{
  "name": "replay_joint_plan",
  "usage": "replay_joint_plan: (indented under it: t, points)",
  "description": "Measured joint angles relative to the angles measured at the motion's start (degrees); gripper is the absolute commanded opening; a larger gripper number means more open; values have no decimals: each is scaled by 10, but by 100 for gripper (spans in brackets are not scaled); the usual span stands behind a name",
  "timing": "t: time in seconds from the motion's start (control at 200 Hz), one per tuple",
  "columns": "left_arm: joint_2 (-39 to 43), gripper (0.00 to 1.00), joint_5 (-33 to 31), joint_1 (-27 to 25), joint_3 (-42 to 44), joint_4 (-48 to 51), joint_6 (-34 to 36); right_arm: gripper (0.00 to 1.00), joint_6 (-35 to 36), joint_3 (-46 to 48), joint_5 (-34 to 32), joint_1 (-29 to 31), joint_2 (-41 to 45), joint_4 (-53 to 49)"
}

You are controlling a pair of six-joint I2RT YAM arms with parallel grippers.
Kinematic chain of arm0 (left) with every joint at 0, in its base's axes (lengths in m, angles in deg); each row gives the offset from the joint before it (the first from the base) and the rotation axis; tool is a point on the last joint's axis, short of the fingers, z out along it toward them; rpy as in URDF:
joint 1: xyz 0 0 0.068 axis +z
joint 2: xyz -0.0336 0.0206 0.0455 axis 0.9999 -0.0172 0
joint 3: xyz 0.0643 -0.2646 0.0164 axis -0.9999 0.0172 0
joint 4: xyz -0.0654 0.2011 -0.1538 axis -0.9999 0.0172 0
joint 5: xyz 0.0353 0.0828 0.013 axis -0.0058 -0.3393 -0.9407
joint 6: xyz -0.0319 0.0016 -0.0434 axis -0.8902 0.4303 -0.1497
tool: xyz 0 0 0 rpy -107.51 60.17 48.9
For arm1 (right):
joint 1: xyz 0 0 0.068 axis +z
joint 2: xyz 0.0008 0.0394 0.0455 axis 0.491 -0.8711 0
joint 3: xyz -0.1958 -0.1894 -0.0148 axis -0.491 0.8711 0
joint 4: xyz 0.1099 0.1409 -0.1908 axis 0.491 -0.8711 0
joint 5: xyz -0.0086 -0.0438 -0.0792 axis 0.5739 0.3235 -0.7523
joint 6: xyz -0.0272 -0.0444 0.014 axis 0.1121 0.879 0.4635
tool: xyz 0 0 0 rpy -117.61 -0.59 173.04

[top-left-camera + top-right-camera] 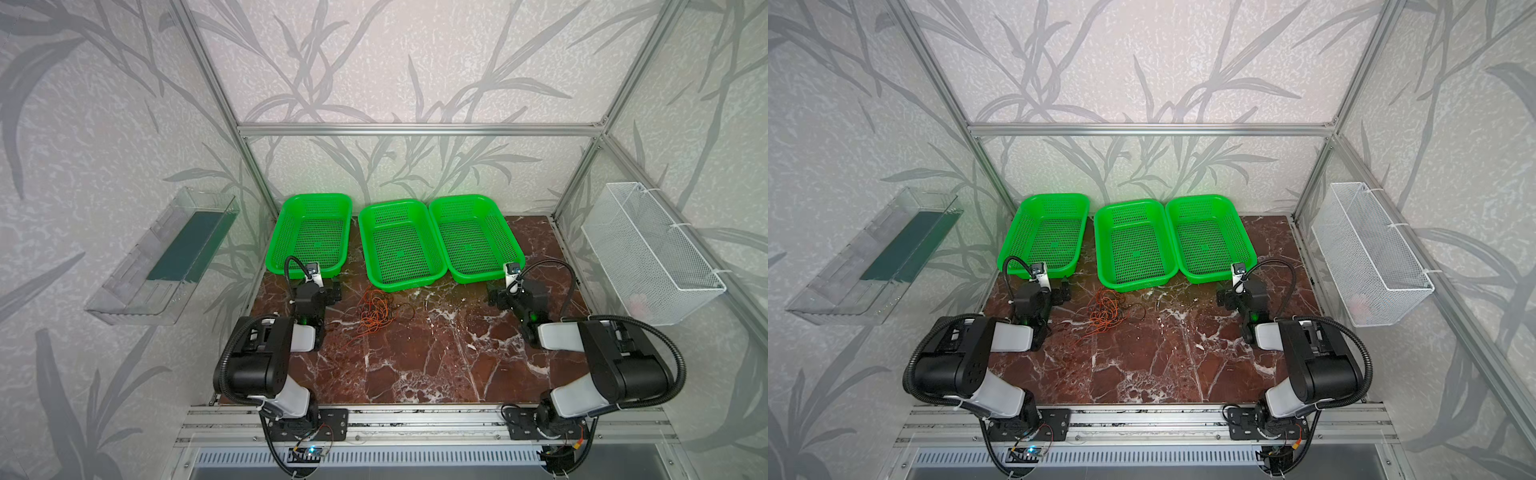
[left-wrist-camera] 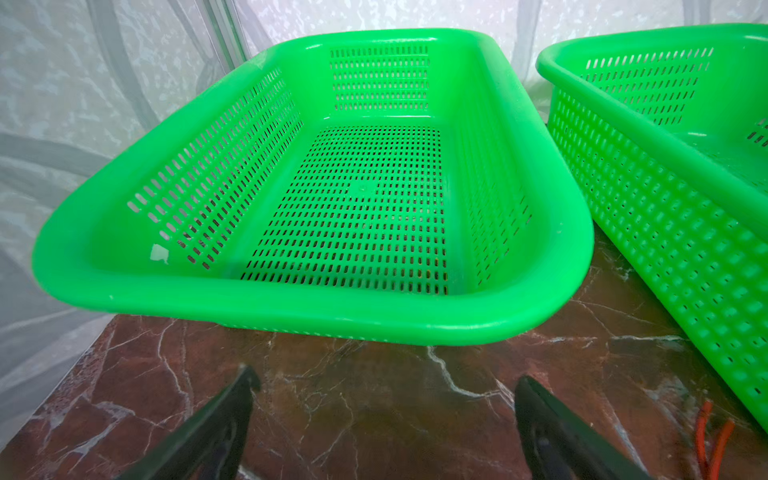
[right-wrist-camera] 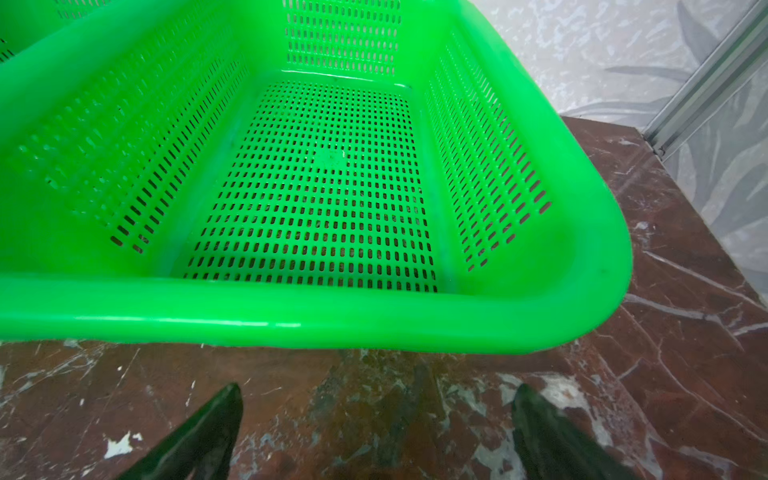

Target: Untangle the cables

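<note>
The cables (image 1: 375, 309) (image 1: 1108, 309) lie as one loose tangle of thin orange, red and black wires on the marble table, in front of the middle green basket. My left gripper (image 1: 333, 291) (image 1: 1064, 293) stands open just left of the tangle, apart from it. Its wrist view shows bare marble between the jaws (image 2: 386, 379) and an orange cable (image 2: 715, 439) end off to one side. My right gripper (image 1: 494, 297) (image 1: 1223, 298) is open well to the right of the tangle. Only marble shows between its jaws in the right wrist view (image 3: 378, 390).
Three empty green baskets stand in a row at the back: left (image 1: 318, 196) (image 2: 332, 320), middle (image 1: 390, 204), right (image 1: 457, 198) (image 3: 291, 320). A clear plastic tray (image 1: 137, 309) hangs on the left wall, a white wire basket (image 1: 648, 249) on the right wall.
</note>
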Motion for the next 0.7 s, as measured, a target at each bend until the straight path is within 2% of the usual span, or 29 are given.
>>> replay_joint_plan:
  t: [0.7]
  points:
    - [0,99,2,9,-4,6,-2,99,0,-6,0,-2,-2,0]
